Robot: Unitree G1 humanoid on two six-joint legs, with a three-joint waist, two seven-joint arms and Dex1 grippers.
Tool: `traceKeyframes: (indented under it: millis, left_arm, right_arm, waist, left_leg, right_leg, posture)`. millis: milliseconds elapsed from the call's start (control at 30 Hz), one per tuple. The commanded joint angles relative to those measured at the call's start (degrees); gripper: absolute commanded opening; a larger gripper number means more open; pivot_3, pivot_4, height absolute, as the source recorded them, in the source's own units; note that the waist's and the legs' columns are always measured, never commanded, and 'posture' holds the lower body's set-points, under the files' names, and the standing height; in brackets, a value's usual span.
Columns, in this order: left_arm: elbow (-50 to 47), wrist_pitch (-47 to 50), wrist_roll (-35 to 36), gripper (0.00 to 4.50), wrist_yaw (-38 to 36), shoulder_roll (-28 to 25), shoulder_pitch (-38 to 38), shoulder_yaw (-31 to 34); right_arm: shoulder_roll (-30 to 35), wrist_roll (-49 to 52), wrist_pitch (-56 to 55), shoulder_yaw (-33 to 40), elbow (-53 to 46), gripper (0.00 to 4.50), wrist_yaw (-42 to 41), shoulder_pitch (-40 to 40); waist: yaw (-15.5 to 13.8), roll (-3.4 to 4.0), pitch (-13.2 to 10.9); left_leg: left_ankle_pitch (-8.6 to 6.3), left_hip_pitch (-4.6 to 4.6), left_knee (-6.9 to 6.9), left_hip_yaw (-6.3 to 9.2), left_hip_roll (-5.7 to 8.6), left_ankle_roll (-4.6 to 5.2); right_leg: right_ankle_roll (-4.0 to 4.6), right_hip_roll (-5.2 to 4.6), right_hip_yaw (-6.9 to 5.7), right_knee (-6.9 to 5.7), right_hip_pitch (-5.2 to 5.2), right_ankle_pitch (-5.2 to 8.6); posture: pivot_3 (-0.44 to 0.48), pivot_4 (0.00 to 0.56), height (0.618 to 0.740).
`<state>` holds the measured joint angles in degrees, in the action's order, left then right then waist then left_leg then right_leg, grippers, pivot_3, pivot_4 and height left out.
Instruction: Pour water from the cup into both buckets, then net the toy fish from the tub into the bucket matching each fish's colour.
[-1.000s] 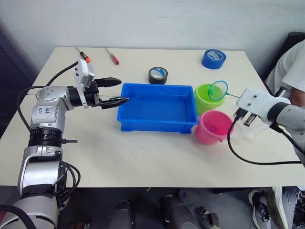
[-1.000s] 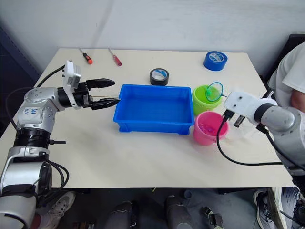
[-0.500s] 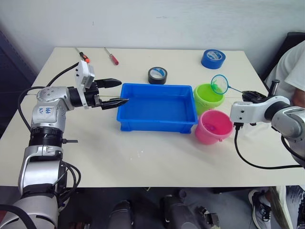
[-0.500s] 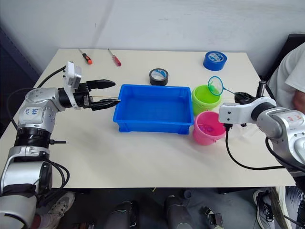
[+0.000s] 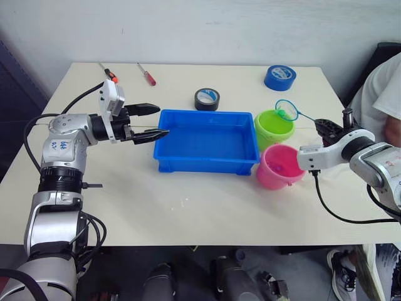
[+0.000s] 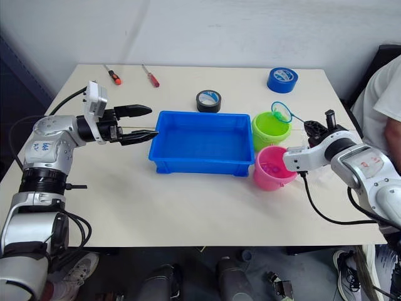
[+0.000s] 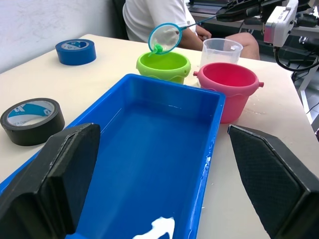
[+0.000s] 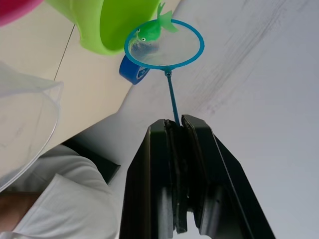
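Cup [image 7: 221, 51]: lower half hidden behind the pink bucket [image 7: 227, 85]; in the right wrist view it runs off the picture's edge.
Pink bucket contents: magenta specks inside, too small to tell apart.
Net handle [image 8: 172, 97]: its end is buried between the fingers of the right end effector [image 8: 178, 130].
Tub [image 7: 208, 164]: near corner cut off by the picture's edge at 6 o'clock.
Person [image 5: 383, 84]: only a white-shirted torso, an arm and the knees show, cropped at 12 o'clock.

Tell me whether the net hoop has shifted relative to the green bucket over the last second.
Yes. The net hoop has risen and moved back from in front of the green bucket mouth to over its far rim.
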<state>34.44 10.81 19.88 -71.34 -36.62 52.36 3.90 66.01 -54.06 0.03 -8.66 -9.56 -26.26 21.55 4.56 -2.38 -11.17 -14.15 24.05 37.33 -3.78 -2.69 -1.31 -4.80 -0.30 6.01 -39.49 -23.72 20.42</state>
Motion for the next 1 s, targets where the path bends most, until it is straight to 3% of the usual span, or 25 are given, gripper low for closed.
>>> traceKeyframes:
  millis: [33, 300, 433, 500, 600, 733, 1000]
  left_arm:
    - [-1.7, -0.4, 0.1, 4.47, -0.2, -0.3, 1.0, 0.8]
    - [-1.5, -0.5, 0.1, 4.47, -0.3, -0.4, 1.0, 0.8]
    - [-1.8, -0.3, 0.2, 4.47, -0.3, -0.5, 0.7, 0.9]
    - [-2.5, 0.4, 0.6, 4.47, -0.7, -1.0, 0.5, 1.1]
    - [-4.6, 3.4, 2.1, 4.47, -3.6, -3.5, 0.1, 1.5]
    - [-8.2, 6.5, 3.8, 4.47, -6.2, -6.2, -0.3, 2.3]
    - [-23.0, 17.4, 9.1, 4.47, -9.0, -14.0, -7.9, 4.6]
  right_arm:
    - [-0.1, -3.7, -0.5, 1.5, -2.2, 0.00, 2.2, -1.8]
    - [-0.8, -7.1, -0.5, 2.8, -3.8, 0.00, 3.7, -4.6]
    - [-2.9, -2.7, -0.7, 4.1, -3.9, 0.00, 3.3, -3.9]
    - [-5.8, 4.4, -0.4, 5.4, -5.1, 0.00, 0.6, -2.1]
    - [-13.8, 22.3, 8.4, 9.6, -8.4, 0.00, -10.5, 3.0]
    - [-15.5, 36.9, 13.4, 13.3, -8.8, 0.00, -20.4, 6.3]
    - [-20.5, 67.0, 28.2, 13.9, -11.0, 0.00, -36.3, 14.6]
  waist:
    - [0.0, 0.00, 0.0]
    - [0.0, 0.00, 0.0]
    - [0.0, 0.00, 0.0]
    - [0.1, 0.00, 0.0]
    - [0.2, 0.00, 0.0]
    - [0.1, 0.00, 0.0]
    - [0.4, 0.00, 0.0]
  left_leg:
    - [0.01, -0.01, 0.01, 0.01, 0.00, -0.01]
    - [0.01, -0.02, 0.07, -0.02, 0.00, -0.01]
    - [0.01, -0.02, 0.10, -0.03, 0.00, -0.01]
    - [0.01, -0.02, 0.11, -0.03, 0.00, -0.01]
    - [0.03, -0.06, 0.17, -0.04, -0.02, -0.03]
    - [0.24, -0.29, 0.14, -0.05, -0.12, -0.40]
    - [0.01, -0.80, -0.11, 0.05, -0.14, -0.01]
  right_leg:
    - [0.00, 0.00, 0.01, -0.01, 0.00, 0.00]
    - [0.00, 0.02, -0.01, -0.08, 0.01, 0.00]
    - [0.00, 0.02, -0.02, -0.10, 0.01, 0.00]
    - [0.00, 0.03, -0.02, -0.12, 0.01, 0.00]
    - [0.00, 0.10, -0.06, -0.20, 0.03, 0.00]
    - [-0.02, 0.25, -0.20, -0.28, 0.19, -0.02]
    - [0.03, 0.10, -0.15, -0.01, 0.82, 0.01]
  posture:
    - [0.000, 0.150, 0.734]
    - [0.000, 0.150, 0.734]
    - [0.000, 0.150, 0.734]
    - [0.000, 0.150, 0.734]
    - [0.000, 0.150, 0.734]
    - [0.000, 0.150, 0.734]
    - [0.000, 0.150, 0.734]
